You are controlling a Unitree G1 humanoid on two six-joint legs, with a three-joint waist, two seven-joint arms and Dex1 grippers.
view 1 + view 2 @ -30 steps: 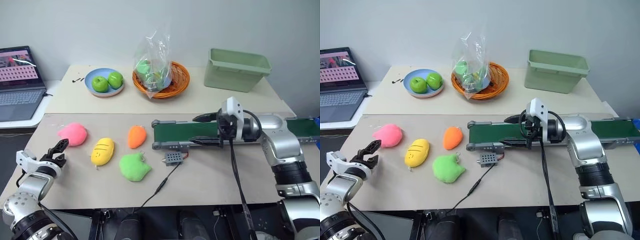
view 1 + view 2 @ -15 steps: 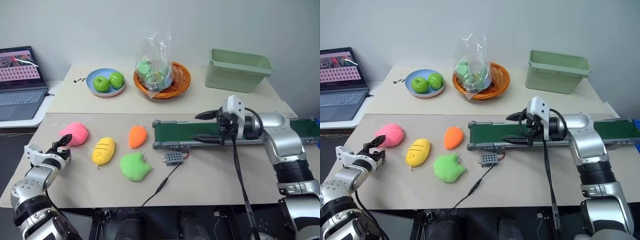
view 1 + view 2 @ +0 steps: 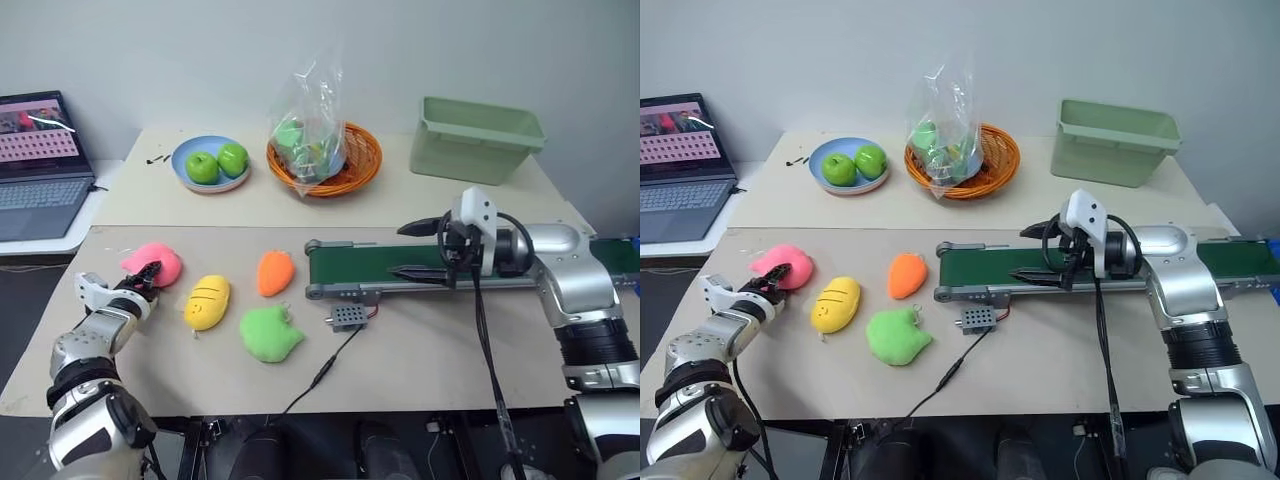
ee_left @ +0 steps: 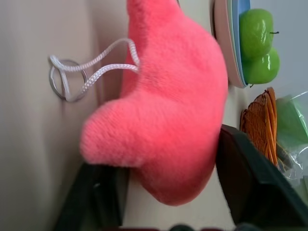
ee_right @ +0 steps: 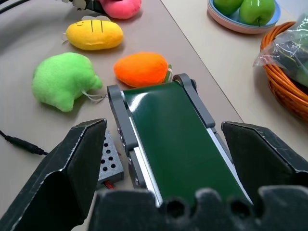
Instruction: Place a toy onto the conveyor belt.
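On the blue plate (image 3: 190, 181), two apples (image 3: 216, 163); left jaws clasp pink toy (image 3: 155, 264), right jaws wide.

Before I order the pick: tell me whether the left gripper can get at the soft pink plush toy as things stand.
Probably yes. The left gripper is already at the soft pink plush toy, its black fingers on either side of it in the wrist view, with nothing between them. Whether it grips firmly yet, I cannot tell.

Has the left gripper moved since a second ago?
Yes. The left gripper has gone forward across the table to the pink toy, which has not shifted; its jaws now sit on either side of the toy.
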